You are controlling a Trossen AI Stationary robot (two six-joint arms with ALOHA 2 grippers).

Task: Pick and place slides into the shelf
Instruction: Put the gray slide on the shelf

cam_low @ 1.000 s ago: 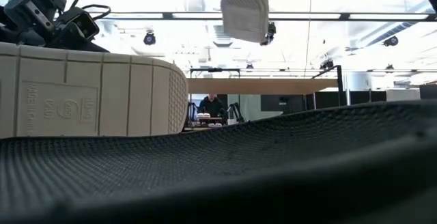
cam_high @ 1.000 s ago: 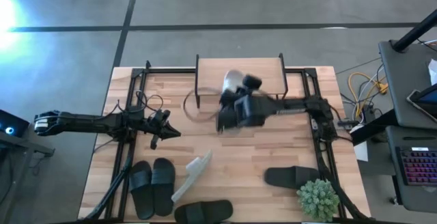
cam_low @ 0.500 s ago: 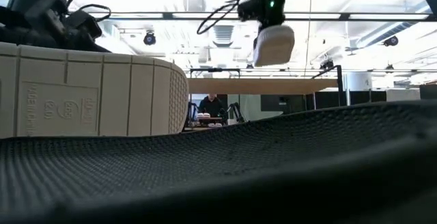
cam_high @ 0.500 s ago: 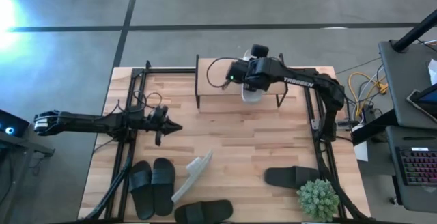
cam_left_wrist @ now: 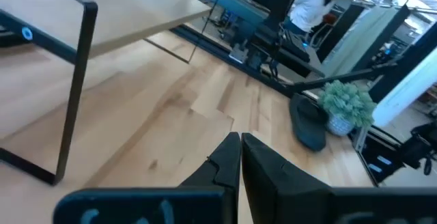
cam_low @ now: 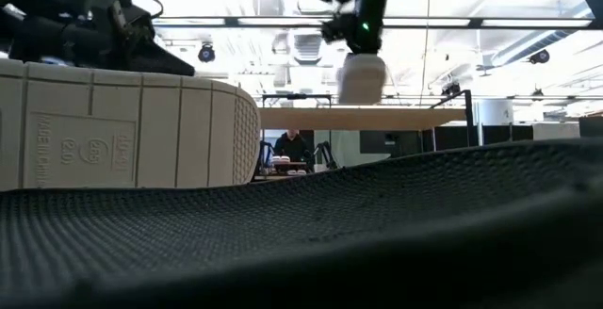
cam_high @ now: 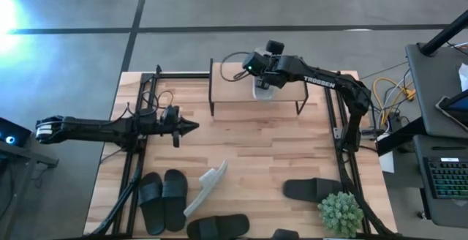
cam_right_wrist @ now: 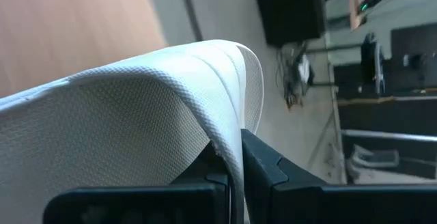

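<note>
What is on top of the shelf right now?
A white slide, pinched by its strap in the right gripper, hangs over the shelf top, seemingly not yet resting on it. The rest of the plank looks bare. The lower level is hidden beneath it.

The white slide (cam_right_wrist: 102, 135) looks matt and finely textured; the shelf (cam_high: 241, 86) top is pale wood.

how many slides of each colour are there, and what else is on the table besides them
black slides: 4
white slides: 2, one lying on its side, one held by the right gripper
shelf: 1
potted plant: 1
total: 8
</note>
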